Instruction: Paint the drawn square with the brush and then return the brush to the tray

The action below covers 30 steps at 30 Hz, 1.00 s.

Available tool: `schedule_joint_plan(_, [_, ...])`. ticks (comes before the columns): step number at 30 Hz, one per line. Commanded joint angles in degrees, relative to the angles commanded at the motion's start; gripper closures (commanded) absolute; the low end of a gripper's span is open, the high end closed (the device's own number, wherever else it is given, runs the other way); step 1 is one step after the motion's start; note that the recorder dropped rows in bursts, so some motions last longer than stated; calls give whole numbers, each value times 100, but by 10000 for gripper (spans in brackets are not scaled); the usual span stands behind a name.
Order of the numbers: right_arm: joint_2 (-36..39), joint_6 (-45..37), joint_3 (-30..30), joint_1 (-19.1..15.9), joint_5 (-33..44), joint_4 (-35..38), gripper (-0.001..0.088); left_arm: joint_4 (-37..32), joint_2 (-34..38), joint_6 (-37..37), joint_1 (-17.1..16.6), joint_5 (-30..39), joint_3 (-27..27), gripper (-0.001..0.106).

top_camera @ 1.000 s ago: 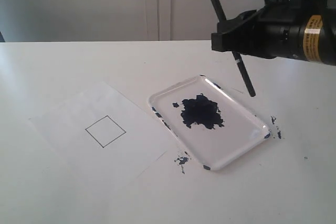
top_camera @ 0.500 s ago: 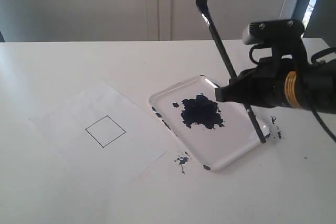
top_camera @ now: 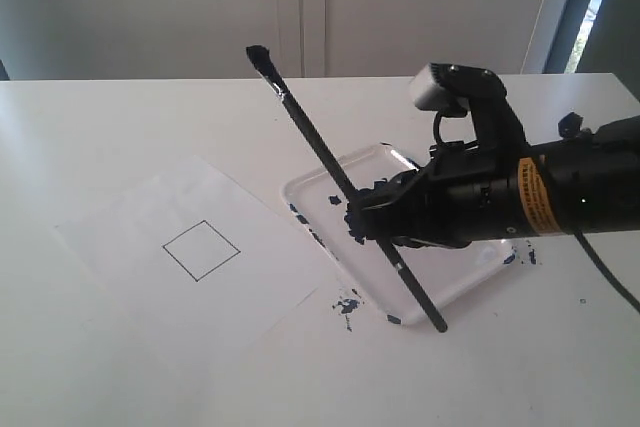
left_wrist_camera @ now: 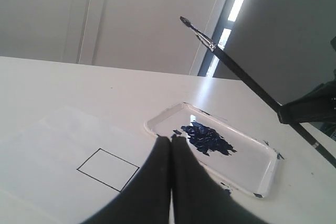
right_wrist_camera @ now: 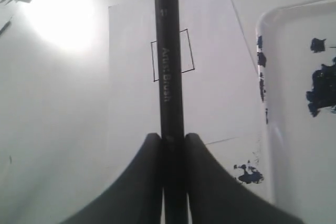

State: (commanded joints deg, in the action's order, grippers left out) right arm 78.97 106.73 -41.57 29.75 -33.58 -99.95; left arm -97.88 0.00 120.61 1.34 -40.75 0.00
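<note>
While the sheet (top_camera: pixel 130 237) is lying flat at the left of the exterior frame, the square (top_camera: pixel 201 250) on it is showing blank inside, well apart from every tool. Just right of the sheet's lower edge, dark blue flecks (top_camera: pixel 346 303) are dotting the table (top_camera: pixel 120 127). Toward the centre, the brush (top_camera: pixel 318 152) is slanting across the frame, with its dark tip pointing up at upper centre and its handle end hanging low beside the tray's near rim. Whether that end is touching the table cannot be told. The tray (top_camera: pixel 470 282) is sitting right of centre, and the arm is partly hiding its blue blot (top_camera: pixel 357 219). Over the tray, the right gripper (top_camera: pixel 378 219) is hovering with its jaws clamping the brush handle. In the right wrist view both fingers (right_wrist_camera: pixel 144 182) are pressing the brush (right_wrist_camera: pixel 168 51), which is crossing in front of the square (right_wrist_camera: pixel 186 51). At lower centre of the left wrist view, the left gripper (left_wrist_camera: pixel 170 139) is keeping its jaws pressed together on nothing, above the table between the square (left_wrist_camera: pixel 108 170) and the tray (left_wrist_camera: pixel 247 156).
</note>
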Motion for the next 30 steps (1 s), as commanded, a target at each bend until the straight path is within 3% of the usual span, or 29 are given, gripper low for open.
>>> schedule_joint_plan(10, [0, -611, 118, 0, 691, 0, 868, 0, 0, 0, 0, 0, 0, 1053])
schedule_joint_plan(17, [0, -612, 618, 0, 3273, 0, 868, 0, 0, 0, 0, 0, 0, 1053])
schedule_joint_plan(19, [0, -612, 743, 0, 3641, 0, 868, 0, 0, 0, 0, 0, 0, 1053])
schedule_joint_plan(30, [-482, -612, 885, 0, 3138, 393, 868, 0, 0, 0, 0, 0, 0, 1053])
